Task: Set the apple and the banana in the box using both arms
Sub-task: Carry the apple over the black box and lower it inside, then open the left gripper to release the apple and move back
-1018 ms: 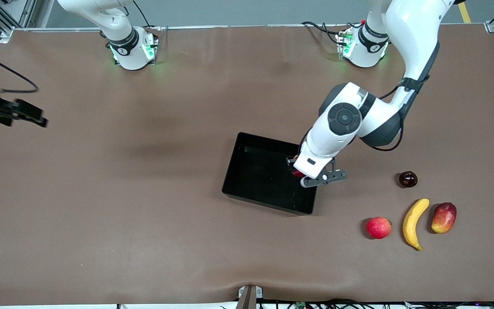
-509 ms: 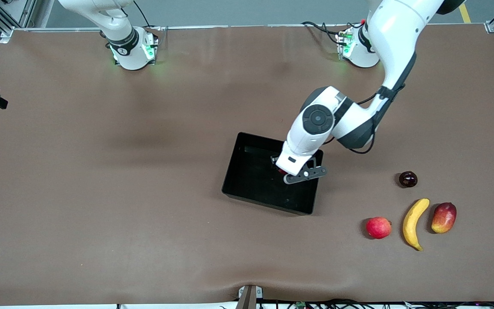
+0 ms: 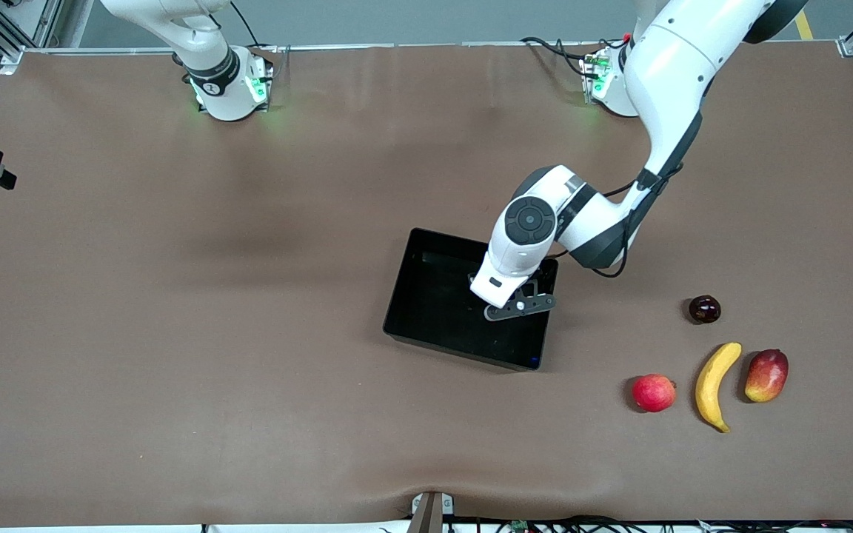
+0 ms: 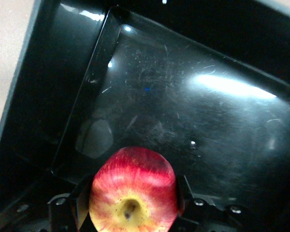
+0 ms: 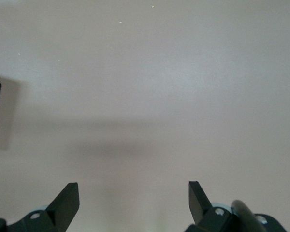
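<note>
The left gripper (image 4: 133,212) pinched the apple (image 4: 133,191) directly above the box (image 3: 426,255) floor at frame centre, while the right gripper (image 5: 133,200), fingers spread, waited over bare table.

Robot lab: brown-matted table (image 3: 249,296), two bolted-down white arms, aluminium framing, loose cables (image 3: 560,46).

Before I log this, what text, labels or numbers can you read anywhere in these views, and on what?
No readable text in any view.
Right arm's base band: a small round mark, too small to read.
Box, apple in the left gripper, banana: no labels visible.
</note>
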`<control>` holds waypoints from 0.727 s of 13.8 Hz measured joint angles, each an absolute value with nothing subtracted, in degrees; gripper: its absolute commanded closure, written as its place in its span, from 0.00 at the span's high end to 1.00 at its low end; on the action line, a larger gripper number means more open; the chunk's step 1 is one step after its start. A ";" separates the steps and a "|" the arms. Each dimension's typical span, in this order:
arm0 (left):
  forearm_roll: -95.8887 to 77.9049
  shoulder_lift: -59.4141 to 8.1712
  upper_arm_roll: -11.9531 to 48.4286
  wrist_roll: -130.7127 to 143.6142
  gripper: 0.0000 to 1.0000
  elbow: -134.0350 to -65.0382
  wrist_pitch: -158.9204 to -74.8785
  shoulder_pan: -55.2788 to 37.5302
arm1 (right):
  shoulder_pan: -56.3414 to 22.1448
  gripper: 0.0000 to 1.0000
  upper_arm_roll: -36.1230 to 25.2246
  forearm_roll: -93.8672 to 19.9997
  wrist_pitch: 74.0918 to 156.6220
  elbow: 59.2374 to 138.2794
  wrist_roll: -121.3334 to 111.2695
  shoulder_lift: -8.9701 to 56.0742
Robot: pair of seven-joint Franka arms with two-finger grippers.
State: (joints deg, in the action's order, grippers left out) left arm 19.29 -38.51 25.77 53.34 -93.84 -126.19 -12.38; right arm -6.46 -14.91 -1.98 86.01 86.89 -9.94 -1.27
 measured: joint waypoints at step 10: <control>20.08 -41.43 25.79 47.93 1.00 -93.82 -126.45 -12.51 | -4.81 1.00 -12.99 -1.43 84.66 86.70 -10.01 -1.28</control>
